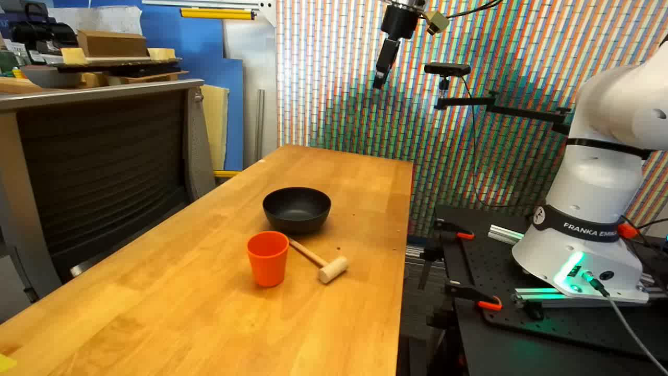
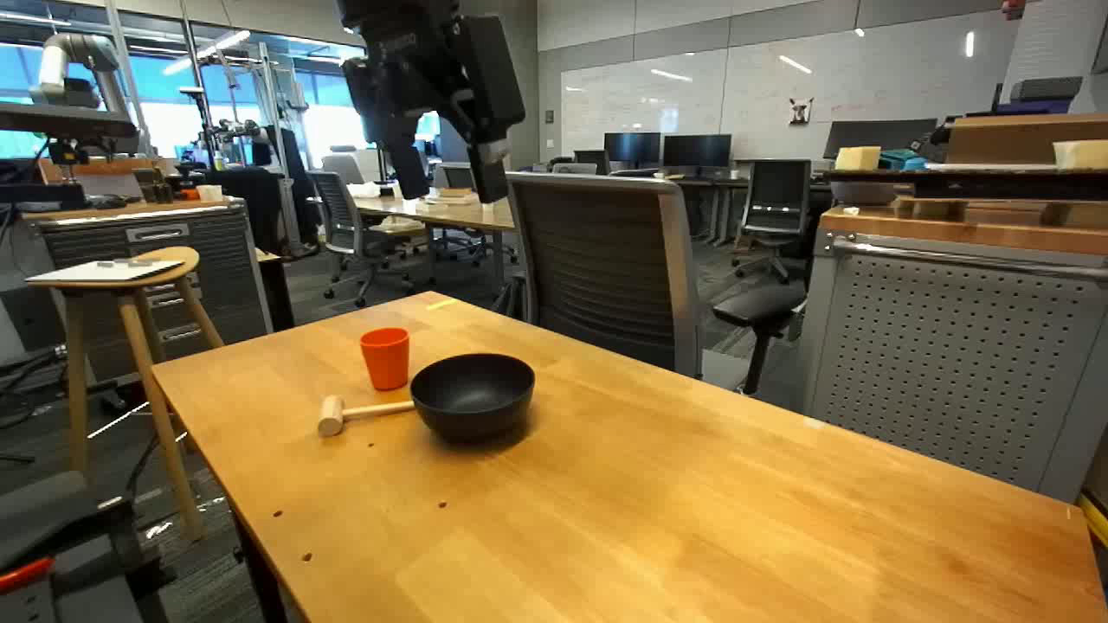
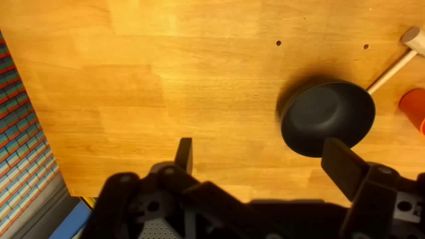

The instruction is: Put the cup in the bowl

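Orange-red tapered cup (image 1: 267, 261), upright on the wooden surface (image 1: 334, 324), well below the gripper (image 3: 257, 144) and off to its side. Black bowl (image 1: 296, 214), also below, beside the cup and nearer the gripper. Wooden mallet (image 1: 332, 270), lying below the gripper's level, handle toward the bowl. Gripper unclenched, its two fingers spread well apart.

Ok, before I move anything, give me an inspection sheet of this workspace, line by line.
Surface: light-brown wooden tabletop, a few small dark holes.
Job's things: orange-red tapered plastic cup, upright, beside the shallow round black bowl; not yet inside it.
Clutter: pale wooden mallet, lying flat; whether its handle touches the bowl, cannot tell.
Grippers: one black two-fingered gripper, open, above the tabletop, holding nothing.
Cables: grey cable at the robot's white base.
Surroundings: silver-framed dark chair beside the tabletop; striped multicoloured backdrop beyond.
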`<state>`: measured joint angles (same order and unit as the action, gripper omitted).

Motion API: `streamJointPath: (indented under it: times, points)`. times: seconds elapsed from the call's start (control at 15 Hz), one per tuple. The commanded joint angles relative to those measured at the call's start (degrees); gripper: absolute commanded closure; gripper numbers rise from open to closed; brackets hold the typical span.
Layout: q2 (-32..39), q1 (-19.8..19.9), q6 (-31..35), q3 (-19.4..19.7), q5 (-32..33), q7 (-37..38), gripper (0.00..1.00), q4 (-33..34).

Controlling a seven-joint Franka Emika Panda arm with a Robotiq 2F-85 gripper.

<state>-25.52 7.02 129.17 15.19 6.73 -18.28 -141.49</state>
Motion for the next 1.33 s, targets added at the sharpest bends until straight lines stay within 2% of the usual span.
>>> streamJointPath:
  times: [0.0,0.33,0.6,0.93,1.27]
  points:
    - [0.05,0.62,-0.09,-0.59,-0.36,-0.25,0.0,0.28]
    - [1.33,0.59,-0.58,0.02,-0.8,-0.68,0.0,1.89]
    - [15.6,-4.99,-3.08,0.93,-9.05,-8.2,0.0,11.51]
    - [32.21,-6.83,-8.29,-5.35,-15.87,-15.88,0.0,23.92]
    - [48.01,-5.64,-17.45,-14.3,-14.66,-18.93,0.0,38.97]
